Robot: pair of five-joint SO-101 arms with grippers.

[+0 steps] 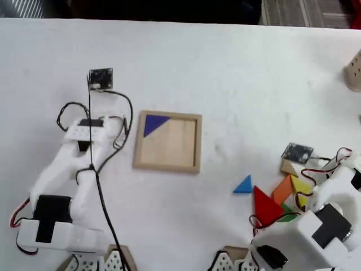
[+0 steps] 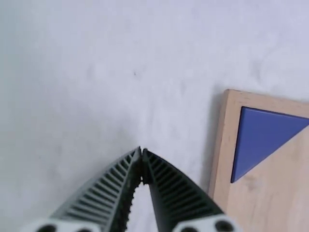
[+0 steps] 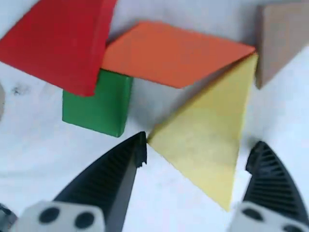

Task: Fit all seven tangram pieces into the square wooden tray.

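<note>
The square wooden tray point(image 1: 194, 141) lies mid-table with a dark blue triangle point(image 1: 153, 123) in its far left corner. My left gripper point(image 2: 141, 166) is shut and empty over bare table beside the tray's rim point(image 2: 219, 145), near the dark blue triangle point(image 2: 260, 140). My right gripper point(image 3: 198, 159) is open, its fingers on either side of a yellow triangle point(image 3: 207, 145). Around it lie an orange parallelogram point(image 3: 174, 53), a red triangle point(image 3: 63, 43) overlapping a green square point(image 3: 99, 106), and a tan triangle point(image 3: 282, 38). A light blue triangle point(image 1: 243, 185) lies apart, left of the pile.
The left arm point(image 1: 84, 135) stands left of the tray with black cables looping round it. The right arm point(image 1: 333, 197) covers part of the pile at the front right. A wooden pegged object point(image 1: 354, 70) sits at the table's right edge.
</note>
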